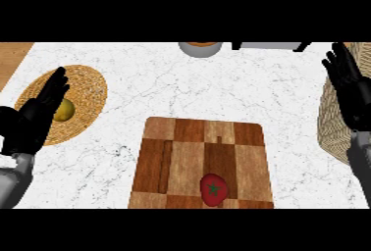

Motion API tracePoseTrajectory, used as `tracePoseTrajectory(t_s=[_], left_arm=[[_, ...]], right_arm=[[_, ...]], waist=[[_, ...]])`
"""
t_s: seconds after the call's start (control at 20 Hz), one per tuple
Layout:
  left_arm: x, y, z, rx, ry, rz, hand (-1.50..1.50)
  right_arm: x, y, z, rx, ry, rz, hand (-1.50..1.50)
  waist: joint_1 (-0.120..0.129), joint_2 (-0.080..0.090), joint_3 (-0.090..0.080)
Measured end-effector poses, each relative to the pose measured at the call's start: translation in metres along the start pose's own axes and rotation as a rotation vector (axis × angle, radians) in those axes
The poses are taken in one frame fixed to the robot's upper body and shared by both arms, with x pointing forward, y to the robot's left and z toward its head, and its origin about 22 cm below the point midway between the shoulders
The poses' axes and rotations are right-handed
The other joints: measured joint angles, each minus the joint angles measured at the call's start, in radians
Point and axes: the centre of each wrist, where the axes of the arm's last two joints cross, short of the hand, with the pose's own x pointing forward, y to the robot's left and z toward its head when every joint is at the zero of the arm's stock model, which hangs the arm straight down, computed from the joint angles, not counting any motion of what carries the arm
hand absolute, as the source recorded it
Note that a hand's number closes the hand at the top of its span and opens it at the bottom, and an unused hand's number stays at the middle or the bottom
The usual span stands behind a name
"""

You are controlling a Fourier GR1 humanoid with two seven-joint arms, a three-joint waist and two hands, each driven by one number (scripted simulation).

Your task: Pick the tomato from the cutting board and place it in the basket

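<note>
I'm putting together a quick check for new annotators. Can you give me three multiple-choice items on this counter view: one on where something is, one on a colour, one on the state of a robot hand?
1. Where is the tomato?
A. in the basket at the right edge
B. on the cutting board, near its lower edge
C. on the bare counter

2. What colour is the fruit on the woven mat at the left?
A. yellow-green
B. blue
C. white

3. How is the right robot hand?
A. curled round the tomato
B. pressing flat on the cutting board
C. open, fingers up, over the basket

Answers: 1 B, the tomato lies on the cutting board, the basket far from it. 2 A, it shows yellow-green beside the open left robot hand. 3 C, straight fingers hold nothing.
</note>
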Motion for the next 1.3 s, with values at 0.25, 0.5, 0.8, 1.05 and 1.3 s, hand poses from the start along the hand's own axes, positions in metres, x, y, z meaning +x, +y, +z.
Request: tracePoseTrajectory(t_s=[0.25, 0.5, 0.8, 1.05, 1.3], left_arm=[[0.004, -0.013, -0.001, -0.070, -0.083, 0.020, 0.00], [0.009, -0.036, 0.001, -0.182, -0.145, 0.065, 0.00], [-0.006, -0.041, 0.011, -0.202, -0.144, 0.078, 0.00], [-0.010, -0.036, 0.014, -0.193, -0.142, 0.086, 0.00], [-0.013, -0.032, 0.016, -0.189, -0.137, 0.083, 0.00]], right_arm=[[0.002, 0.045, -0.001, 0.282, -0.037, -0.074, 1.50], [0.020, 0.136, 0.024, 0.707, -0.244, -0.200, -1.50], [0.025, 0.214, 0.106, 0.770, -0.339, -0.096, -1.50], [0.052, 0.209, 0.117, 0.630, -0.377, 0.189, -1.50], [0.091, 0.179, 0.108, 0.537, -0.391, 0.506, -1.50]], waist=[[-0.011, -0.004, 0.010], [-0.005, -0.008, 0.013], [-0.039, -0.018, 0.013], [-0.058, -0.024, 0.011], [-0.067, -0.026, 0.010]])
